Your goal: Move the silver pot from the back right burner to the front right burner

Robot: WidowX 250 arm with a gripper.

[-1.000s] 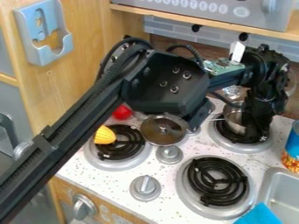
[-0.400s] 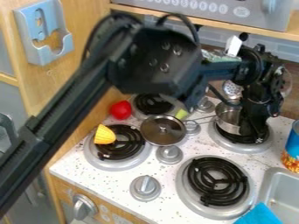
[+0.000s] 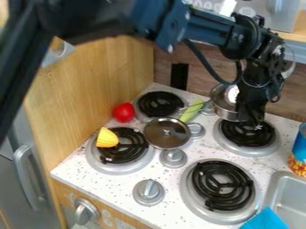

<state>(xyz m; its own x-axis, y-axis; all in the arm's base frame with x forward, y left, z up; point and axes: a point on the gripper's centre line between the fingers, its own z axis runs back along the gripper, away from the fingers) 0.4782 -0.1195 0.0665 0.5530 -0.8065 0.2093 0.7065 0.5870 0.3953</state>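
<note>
End effector is grasping the metal pot above a burner

The end effector (image 3: 253,120) is hanging at the right of the view, grasping the metal pot (image 3: 221,107) at its right side. The pot is sitting high against the fingers, over the rear edge of the upper right burner (image 3: 233,133), and is showing mostly to the left of the end effector. The arm is coming in from the top left.

On the white speckled counter (image 3: 191,154), a round metal lid (image 3: 165,139) is lying between the burners, near the middle. A green toy (image 3: 191,111) is resting between the upper left burner (image 3: 156,105) and the pot, and a red toy (image 3: 124,112) is sitting just left of that burner. A yellow toy (image 3: 108,138) is lying on the lower left burner (image 3: 133,136). The lower right burner (image 3: 205,174) is standing beside the sink (image 3: 288,190), where a blue cloth (image 3: 266,220) is showing at the bottom edge. A blue can (image 3: 299,154) is standing at the right edge. A wooden panel (image 3: 90,85) is rising on the left, next to a gray door (image 3: 21,197).
</note>
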